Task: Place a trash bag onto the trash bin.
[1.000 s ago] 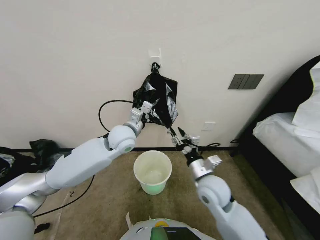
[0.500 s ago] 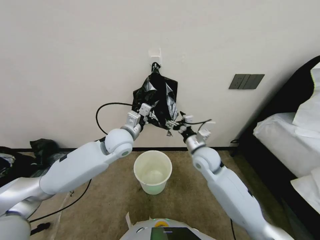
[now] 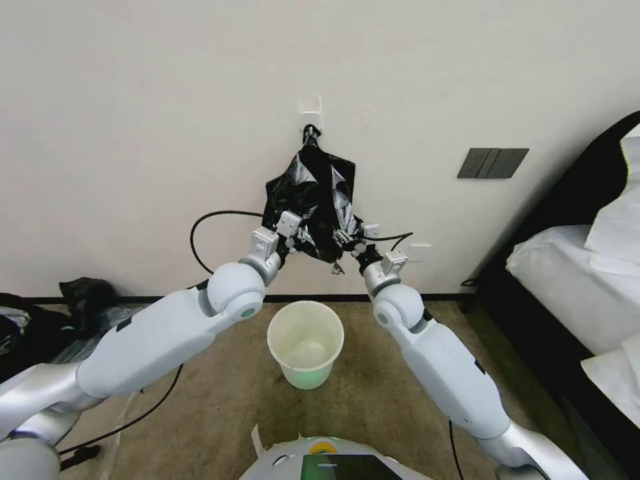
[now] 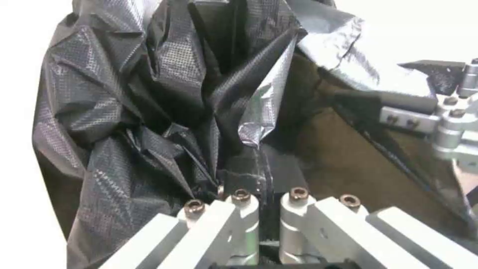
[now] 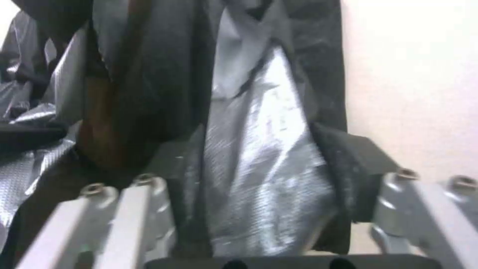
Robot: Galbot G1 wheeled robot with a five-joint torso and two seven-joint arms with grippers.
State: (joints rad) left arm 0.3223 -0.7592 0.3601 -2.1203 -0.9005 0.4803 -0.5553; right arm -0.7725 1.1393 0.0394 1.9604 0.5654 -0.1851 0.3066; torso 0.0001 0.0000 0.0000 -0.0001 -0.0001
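One trash bag [image 3: 313,193], two pincers, one trash bin [image 3: 305,341].

I can read no text, label, brand, number or sign on anything in front of me or in my wrist views.

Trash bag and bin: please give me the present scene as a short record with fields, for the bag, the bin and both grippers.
trash bag: black film bag, hanging from a white hook on the wall
trash bin: cream-white bin on the carpet, below the bag, no bag in it
left gripper: at the bag's lower left edge, shut on a fold of film, seen in the left wrist view
right gripper: at the bag's lower right edge, open, with film between its pads
task state: bag not yet on the bin
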